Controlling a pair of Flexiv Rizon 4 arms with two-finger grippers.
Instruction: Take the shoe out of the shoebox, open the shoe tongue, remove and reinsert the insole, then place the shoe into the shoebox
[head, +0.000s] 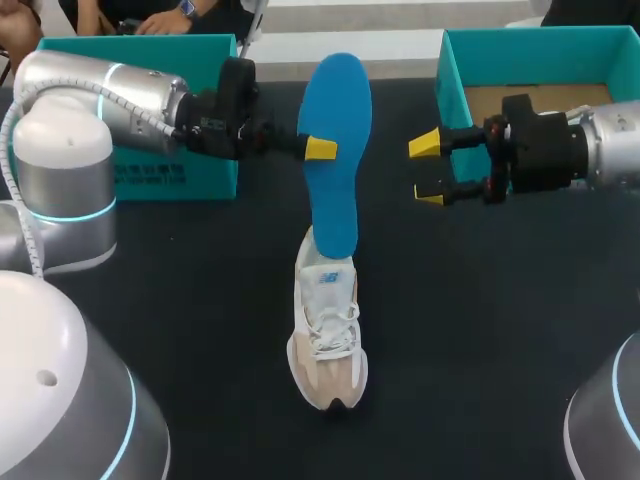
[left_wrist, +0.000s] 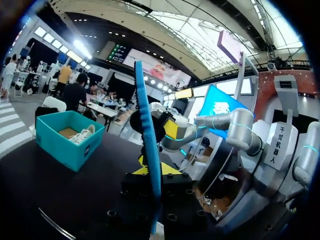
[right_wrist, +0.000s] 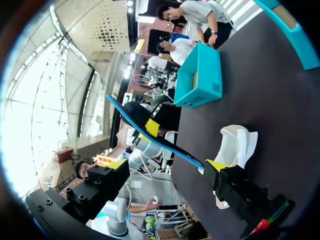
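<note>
You have one shoe (head: 328, 335) standing on the one tabletop (head: 200, 300), and one blue insole (head: 335, 150). Count two teal boxes: the left shoebox (head: 190, 175) and the right shoebox (head: 450, 80). From the left wrist view, the right shoebox holds one pale laced thing (left_wrist: 82, 134), possibly a second shoe, though you cannot tell for sure. You have two arms and two grippers, the left gripper (head: 325, 148) and the right gripper (head: 428, 168). Three yellow tips show from the head view.
</note>
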